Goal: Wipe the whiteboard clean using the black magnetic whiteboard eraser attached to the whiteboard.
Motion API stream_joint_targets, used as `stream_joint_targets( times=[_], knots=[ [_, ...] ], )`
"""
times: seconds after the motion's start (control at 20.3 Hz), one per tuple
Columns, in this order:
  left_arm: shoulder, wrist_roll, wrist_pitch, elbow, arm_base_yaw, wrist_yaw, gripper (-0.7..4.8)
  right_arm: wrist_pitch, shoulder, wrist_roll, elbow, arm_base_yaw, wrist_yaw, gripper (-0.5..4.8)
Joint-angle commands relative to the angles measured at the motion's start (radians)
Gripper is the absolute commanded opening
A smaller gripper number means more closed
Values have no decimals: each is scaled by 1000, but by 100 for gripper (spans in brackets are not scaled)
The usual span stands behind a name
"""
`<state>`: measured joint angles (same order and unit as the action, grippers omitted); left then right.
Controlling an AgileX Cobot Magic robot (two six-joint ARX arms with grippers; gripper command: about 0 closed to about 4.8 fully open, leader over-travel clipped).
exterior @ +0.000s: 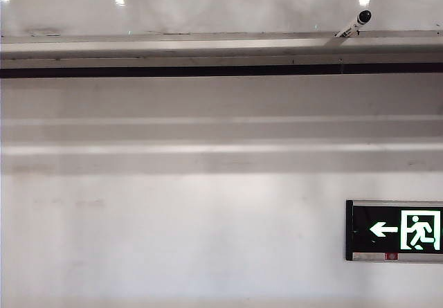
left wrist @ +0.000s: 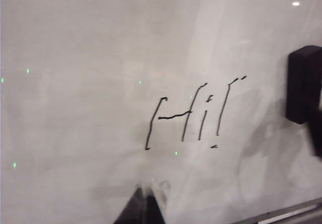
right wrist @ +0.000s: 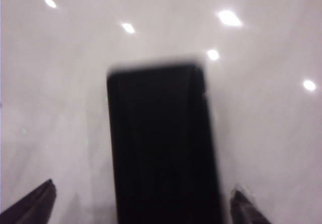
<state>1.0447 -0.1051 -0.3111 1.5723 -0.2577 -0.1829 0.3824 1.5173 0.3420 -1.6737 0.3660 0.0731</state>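
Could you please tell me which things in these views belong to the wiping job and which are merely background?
Belong to the job:
whiteboard
black eraser, on the board
handwritten marks
right gripper, jaws open either side of the eraser
left gripper, shut

Just background:
exit sign
security camera

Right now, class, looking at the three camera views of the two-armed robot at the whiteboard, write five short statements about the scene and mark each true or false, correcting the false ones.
1. The glossy white whiteboard bears black handwriting. True.
2. The black rectangular magnetic eraser lies between the right gripper's spread fingers. True.
3. The left gripper is wide open. False: its fingers are shut together, holding nothing.
4. The eraser is already covering the handwriting. False: in the left wrist view it sits off to one side of the writing, apart from it.
5. The exterior view shows both arms. False: it shows neither arm, but a wall, a ledge and a green exit sign.
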Motion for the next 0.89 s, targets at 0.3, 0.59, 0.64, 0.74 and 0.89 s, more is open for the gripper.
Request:
stream_joint_targets(
  times=[0.3, 0.59, 0.64, 0.74, 0.89],
  knots=[
    [-3, 3, 13, 5, 0, -5, -6, 85, 43, 3, -4, -23, 84, 477],
    [-3, 0, 14, 5, -1, -5, -6, 68, 67, 3, -3, -47, 78, 165],
    [-3, 0, 14, 5, 0, -5, -6, 60, 67, 3, -3, -47, 77, 144],
    [-3, 0, 13, 5, -1, -5, -6, 61, 67, 3, -4, -24, 14, 144],
    [-3, 0, 13, 5, -1, -6, -6, 55, 67, 13, -4, 24, -32, 144]
  ],
)
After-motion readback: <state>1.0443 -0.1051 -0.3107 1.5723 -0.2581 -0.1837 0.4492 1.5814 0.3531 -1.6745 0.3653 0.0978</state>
